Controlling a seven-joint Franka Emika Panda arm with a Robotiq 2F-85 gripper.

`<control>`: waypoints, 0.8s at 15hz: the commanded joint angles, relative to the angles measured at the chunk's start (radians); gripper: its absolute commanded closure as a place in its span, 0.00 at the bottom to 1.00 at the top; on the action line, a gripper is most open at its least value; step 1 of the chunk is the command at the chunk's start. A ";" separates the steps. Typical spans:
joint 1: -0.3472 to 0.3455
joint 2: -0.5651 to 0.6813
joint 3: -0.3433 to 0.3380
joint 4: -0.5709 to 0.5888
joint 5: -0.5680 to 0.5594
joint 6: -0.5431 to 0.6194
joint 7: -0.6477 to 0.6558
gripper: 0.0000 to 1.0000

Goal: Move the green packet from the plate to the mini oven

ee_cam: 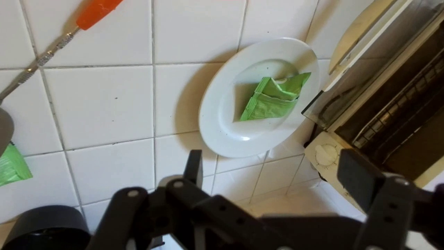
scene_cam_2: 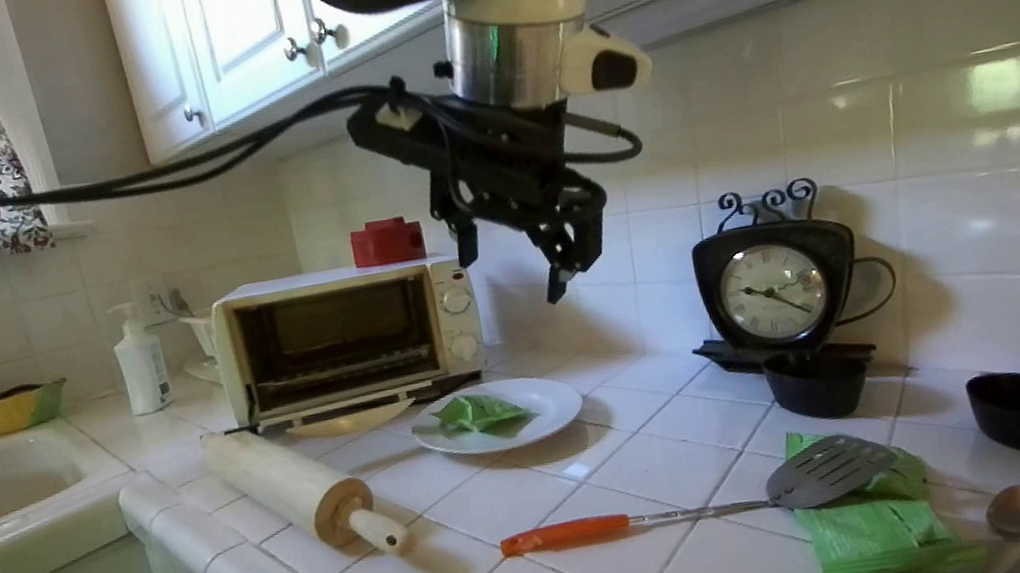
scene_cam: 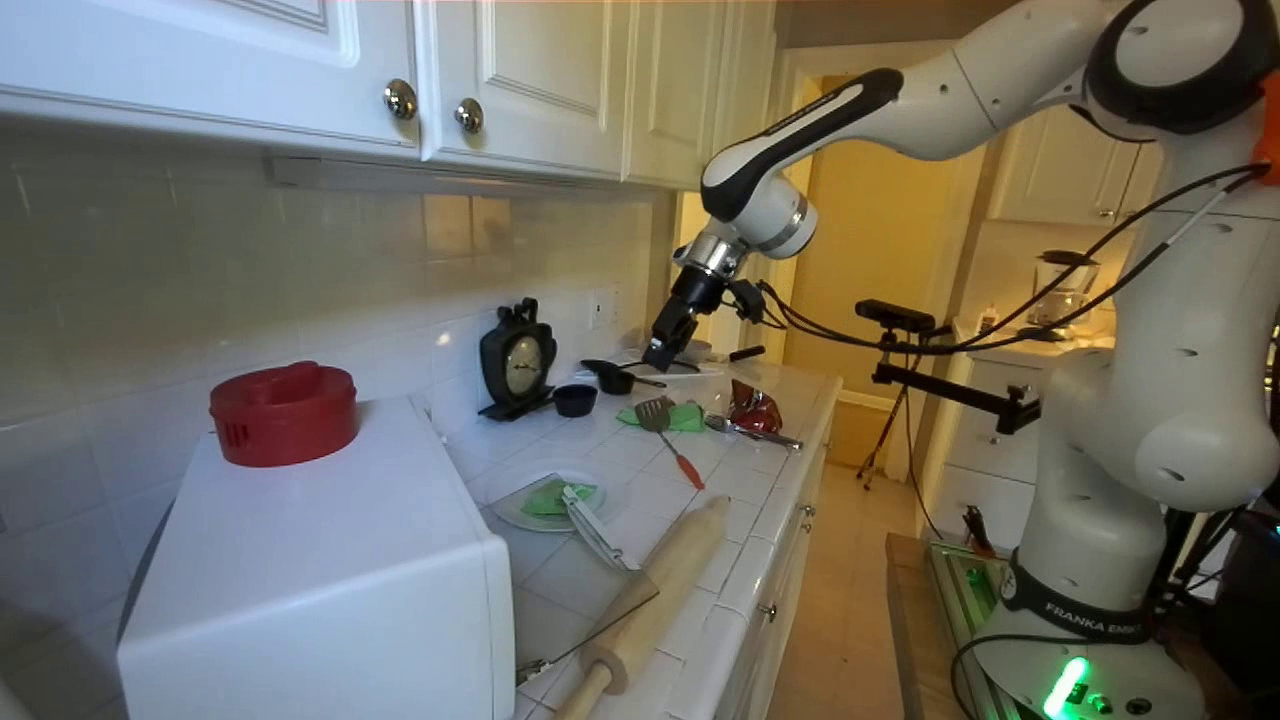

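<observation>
1. Small bright-green crinkled packet (ee_cam: 272,102), plastic-film look: on the round glossy white low-rimmed plate (ee_cam: 215,128), slightly toward 3 o'clock of its middle in wrist view.
2. Black two-fingered jointed gripper (scene_cam_2: 514,276): hangs above the plate, about 12 to 1 o'clock from it in an exterior view; fingers (ee_cam: 357,180) spread wide, nothing between them. Pick not yet done.
3. Boxy white mini oven (scene_cam_2: 462,334): 10 o'clock of plate in that same view; clear glass door (ee_cam: 366,69) folded down, near plate rim.
4. Handling, judged: packet likely light, soft, slick-skinned; contents unknown, so squeeze gently. Take hold across folded middle; thin tip at 2 o'clock in wrist view would probably bend or slip.
5. Wrist view gives packet's crimped end and fold; too small in both exterior views.
6. In an exterior view only the oven's blank side wall (scene_cam: 380,650) and top show, opening hidden; finger spread can't be read there.
7. Flat green wrapper (scene_cam_2: 874,525) under grey slotted orange-handled spatula (scene_cam_2: 831,469): plain in both exterior views; wrist view catches just a corner near 9 o'clock.
</observation>
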 commanded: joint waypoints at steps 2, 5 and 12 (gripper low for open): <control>-0.083 0.065 0.119 0.032 -0.002 -0.008 0.002 0.00; -0.091 0.112 0.156 0.065 -0.006 -0.014 0.004 0.00; -0.118 0.180 0.208 0.098 0.002 0.001 0.003 0.00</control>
